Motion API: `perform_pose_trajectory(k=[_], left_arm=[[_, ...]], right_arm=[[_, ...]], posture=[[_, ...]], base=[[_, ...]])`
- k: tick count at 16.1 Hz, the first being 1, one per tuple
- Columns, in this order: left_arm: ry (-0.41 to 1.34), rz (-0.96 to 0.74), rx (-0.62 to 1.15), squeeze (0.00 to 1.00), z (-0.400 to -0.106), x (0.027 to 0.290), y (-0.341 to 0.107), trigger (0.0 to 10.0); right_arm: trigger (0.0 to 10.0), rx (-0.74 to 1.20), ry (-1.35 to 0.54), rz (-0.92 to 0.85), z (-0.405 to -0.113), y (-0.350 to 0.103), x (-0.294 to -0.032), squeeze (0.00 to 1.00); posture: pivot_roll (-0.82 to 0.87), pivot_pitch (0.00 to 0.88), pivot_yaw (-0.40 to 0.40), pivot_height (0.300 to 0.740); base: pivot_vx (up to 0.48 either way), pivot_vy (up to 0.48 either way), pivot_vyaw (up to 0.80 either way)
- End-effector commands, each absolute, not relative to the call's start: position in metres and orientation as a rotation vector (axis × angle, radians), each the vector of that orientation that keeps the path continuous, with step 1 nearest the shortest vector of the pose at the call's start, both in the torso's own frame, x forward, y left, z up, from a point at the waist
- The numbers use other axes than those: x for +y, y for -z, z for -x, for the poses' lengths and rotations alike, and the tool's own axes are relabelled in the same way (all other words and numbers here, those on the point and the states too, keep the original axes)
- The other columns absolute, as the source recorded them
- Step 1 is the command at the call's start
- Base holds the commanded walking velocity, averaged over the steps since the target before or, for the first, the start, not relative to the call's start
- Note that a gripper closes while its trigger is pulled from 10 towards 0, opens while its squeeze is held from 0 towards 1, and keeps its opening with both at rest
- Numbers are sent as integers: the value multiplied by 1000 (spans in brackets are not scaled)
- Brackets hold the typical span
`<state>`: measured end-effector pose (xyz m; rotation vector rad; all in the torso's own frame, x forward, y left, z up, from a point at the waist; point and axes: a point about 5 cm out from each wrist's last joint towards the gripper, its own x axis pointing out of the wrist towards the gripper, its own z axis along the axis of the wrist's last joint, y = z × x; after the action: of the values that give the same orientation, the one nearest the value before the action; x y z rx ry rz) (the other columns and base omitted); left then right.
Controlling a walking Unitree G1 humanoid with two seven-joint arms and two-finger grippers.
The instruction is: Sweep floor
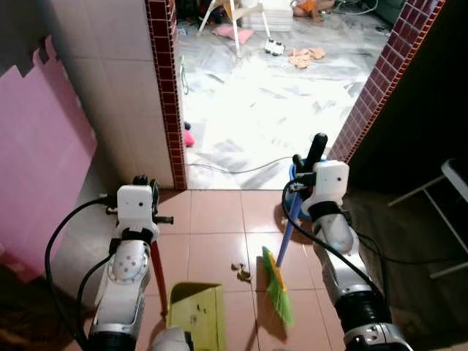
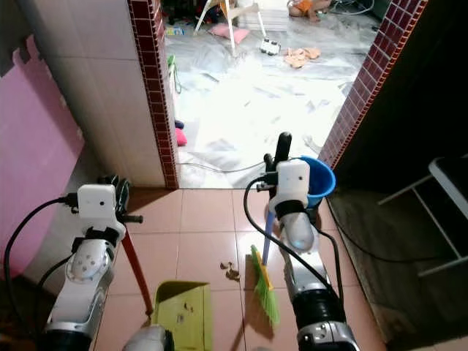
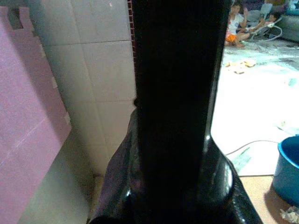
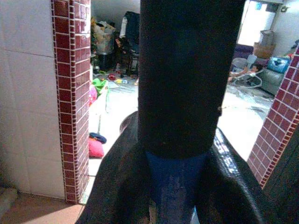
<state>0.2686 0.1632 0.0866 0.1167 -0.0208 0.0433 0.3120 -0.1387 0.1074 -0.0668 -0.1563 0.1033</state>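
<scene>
My right hand is clamped on a blue-handled broom, bristles on the tiled floor beside a crumb pile. My left hand grips a green dustpan's red handle. Next, I judge, brush crumbs into the pan.

A lived-in home is shown: a passage floored with terracotta tiles is bounded by white-tiled walls edged with red mosaic trim, and a bright marble-floored room is seen through the opening. Scattered cloths, a pink cushion and a blue bucket are seen, and people are seated on the far floor.
</scene>
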Motion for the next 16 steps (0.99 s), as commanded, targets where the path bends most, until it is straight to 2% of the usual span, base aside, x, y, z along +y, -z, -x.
perform_pose_trajectory(k=[1, 3, 9, 12, 16], left_arm=[[-18, -150, -67, 0, -274, 158, -100, 10000], [-36, -136, -60, 0, -275, 160, -103, 10000], [-169, -126, -113, 0, -278, 181, -119, 10000], [-176, -122, -133, 0, -279, 183, -126, 10000], [-168, -106, -143, 0, -281, 179, -128, 10000]], right_arm=[[10000, -197, -95, 68, -315, -120, -142, 0], [10000, -188, -139, 44, -313, -118, -139, 0], [10000, -201, -184, 48, -311, -121, -130, 0], [10000, -211, -197, 54, -314, -124, -129, 0], [10000, -215, -196, 55, -314, -125, -130, 0]], posture=[[-7, 0, -54, 740], [-13, 0, -53, 740], [-6, 0, -61, 740], [-4, 0, -59, 740], [-6, 0, -57, 740]], base=[[0, 0, -800], [0, 0, -800], [0, 0, 0], [0, 0, 0], [347, 0, 0]])
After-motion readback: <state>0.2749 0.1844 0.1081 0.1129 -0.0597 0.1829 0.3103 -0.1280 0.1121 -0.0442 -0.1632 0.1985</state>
